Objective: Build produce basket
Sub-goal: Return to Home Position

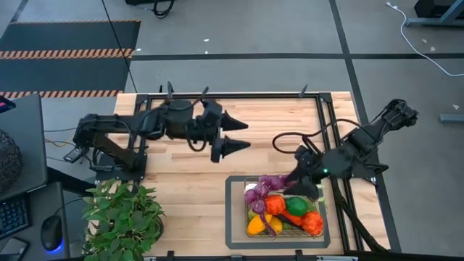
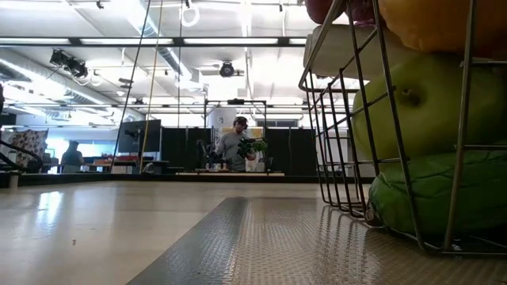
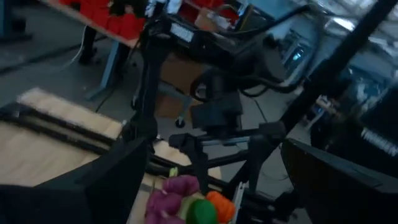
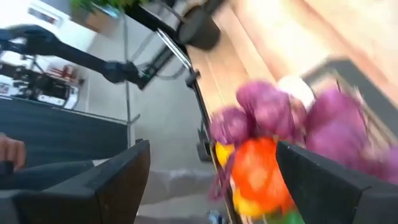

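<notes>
Hovering over the right-hand corner of the basket (image 1: pixel 236 217), the right claw (image 1: pixel 301 186) gapes wide and empty, with the heaped produce (image 1: pixel 279 210) just below and to its left. The left claw (image 1: pixel 241 135), also spread and empty, hangs well apart over the middle of the bench (image 1: pixel 188 188). To go home, I judge the right arm need only lift straight clear
</notes>
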